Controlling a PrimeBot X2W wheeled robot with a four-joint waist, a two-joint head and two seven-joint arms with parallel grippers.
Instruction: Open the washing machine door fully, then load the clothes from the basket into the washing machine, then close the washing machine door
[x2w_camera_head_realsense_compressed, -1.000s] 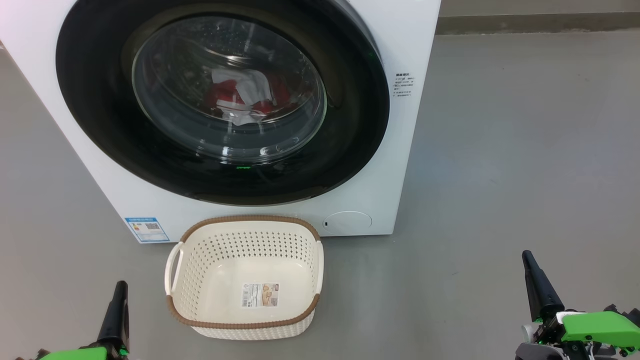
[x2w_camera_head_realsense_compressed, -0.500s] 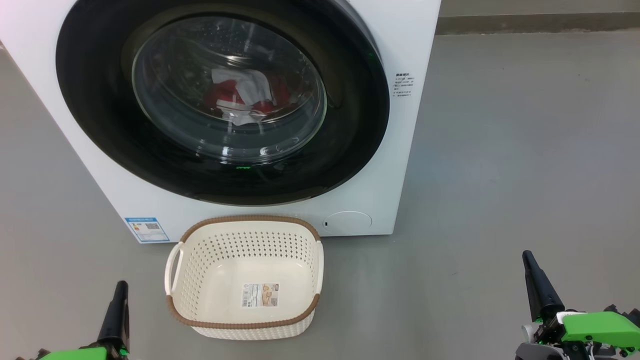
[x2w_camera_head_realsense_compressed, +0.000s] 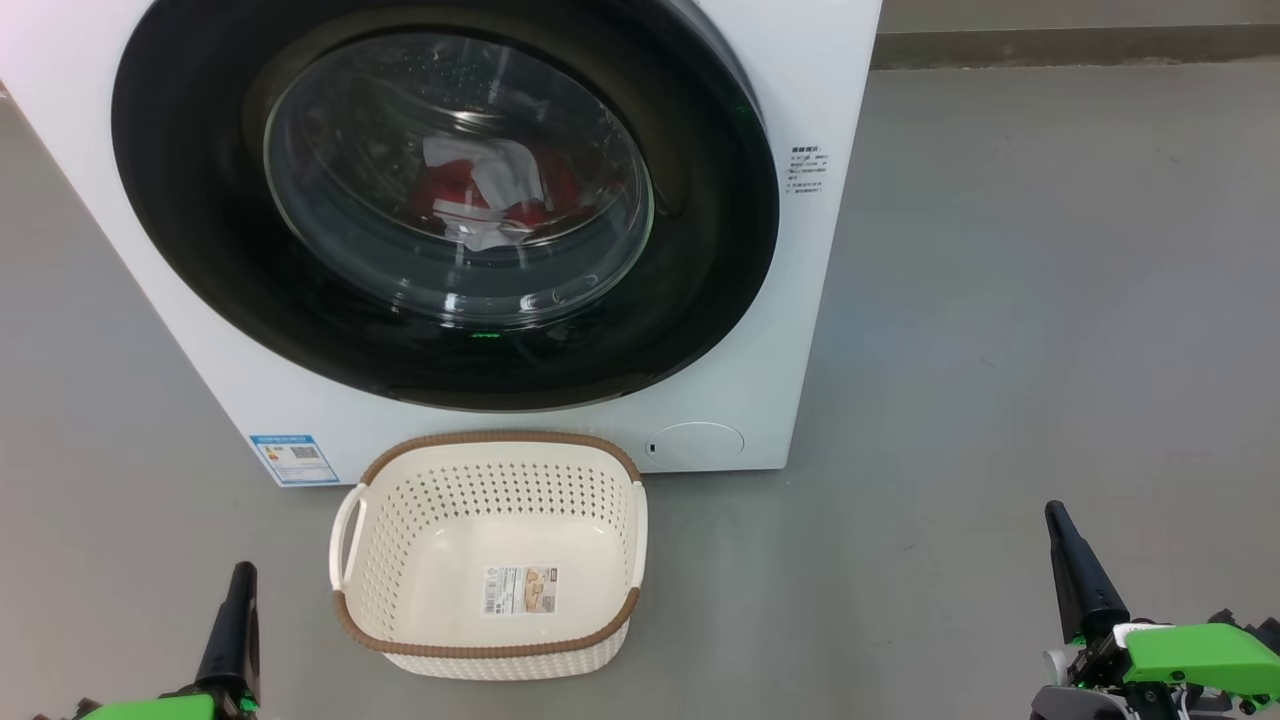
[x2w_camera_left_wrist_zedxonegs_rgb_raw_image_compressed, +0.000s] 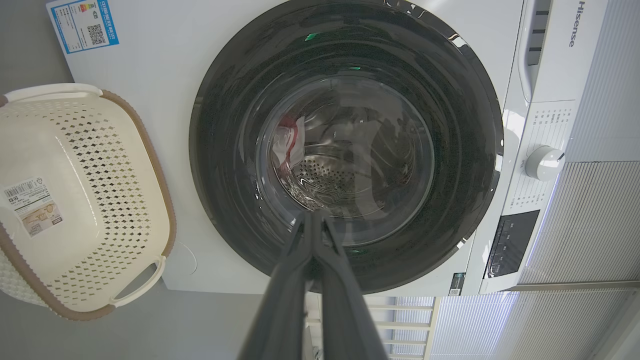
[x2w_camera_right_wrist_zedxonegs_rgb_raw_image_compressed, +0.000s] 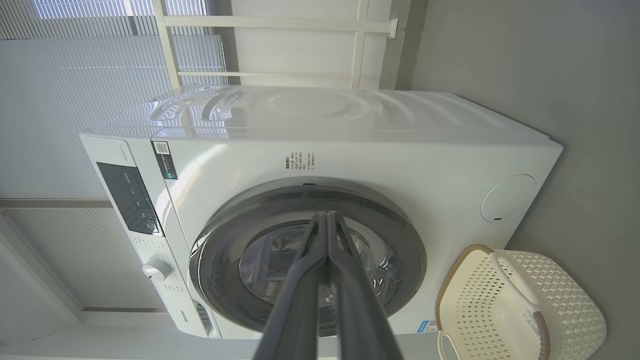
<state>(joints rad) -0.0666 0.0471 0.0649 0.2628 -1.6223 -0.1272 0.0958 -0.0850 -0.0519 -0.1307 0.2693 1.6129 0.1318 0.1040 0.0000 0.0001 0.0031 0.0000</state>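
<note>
Head view: the washing machine door (x2w_camera_head_realsense_compressed: 200, 250) sits flush on the washing machine (x2w_camera_head_realsense_compressed: 830, 80) at twelve o'clock, with the clothes (x2w_camera_head_realsense_compressed: 480, 195) behind its glass. The basket (x2w_camera_head_realsense_compressed: 490, 440) at six o'clock holds nothing. My left gripper (x2w_camera_head_realsense_compressed: 240, 585) hovers at seven o'clock and my right gripper (x2w_camera_head_realsense_compressed: 1060, 530) at four, touching nothing.

Left wrist view: my fingers (x2w_camera_left_wrist_zedxonegs_rgb_raw_image_compressed: 290, 290) press together, aimed at the glass.

Right wrist view: these fingers (x2w_camera_right_wrist_zedxonegs_rgb_raw_image_compressed: 300, 295) are together likewise.

I judge the loading done. Finishing well means checking the door's edge for a gap and pushing only the black ring.
</note>
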